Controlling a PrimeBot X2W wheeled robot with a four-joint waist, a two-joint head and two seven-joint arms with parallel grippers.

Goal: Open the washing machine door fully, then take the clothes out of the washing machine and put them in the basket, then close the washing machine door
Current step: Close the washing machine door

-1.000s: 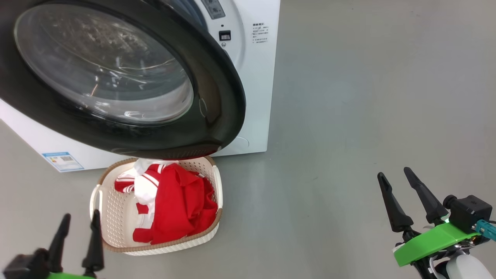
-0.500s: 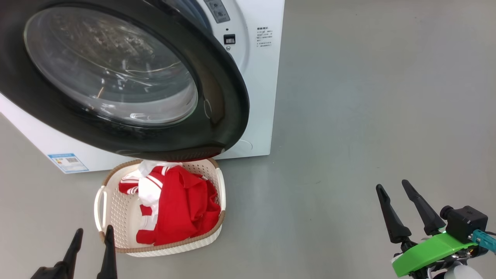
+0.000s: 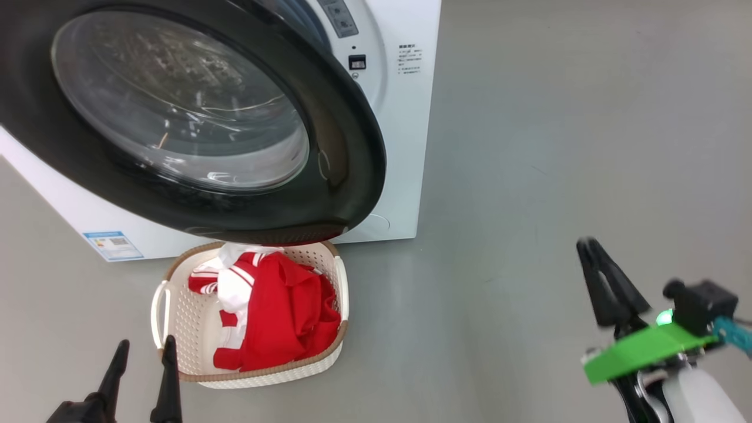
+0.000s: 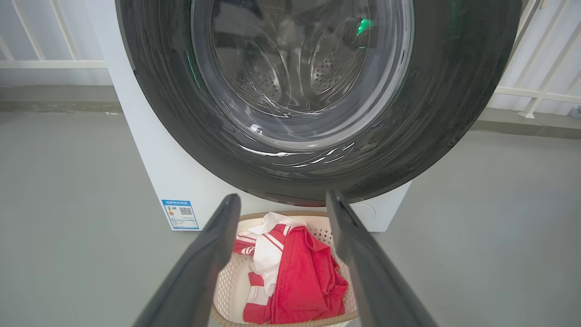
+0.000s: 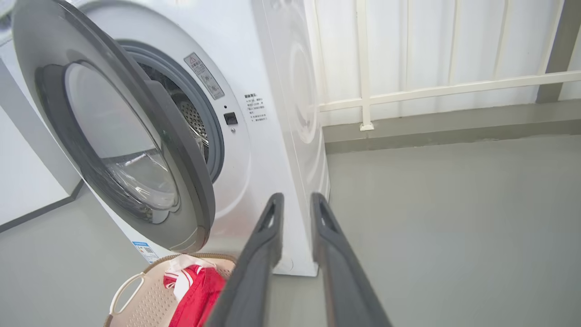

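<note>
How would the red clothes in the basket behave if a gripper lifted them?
The clothes lie crumpled in soft folds, so they would probably sag floppily. They look like thin fabric, likely light. The white striped piece may be separate and drop away.

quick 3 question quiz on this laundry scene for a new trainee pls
1. True or false: the clothes lie in the basket.
2. Pick one: the washing machine door is A) latched shut, B) standing open, C) lying on the floor.
3. Short answer: what does the left end effector hold?

Key: 1 true. 2 B. 3 nothing; its jaws stand open, clear of the basket.
</note>
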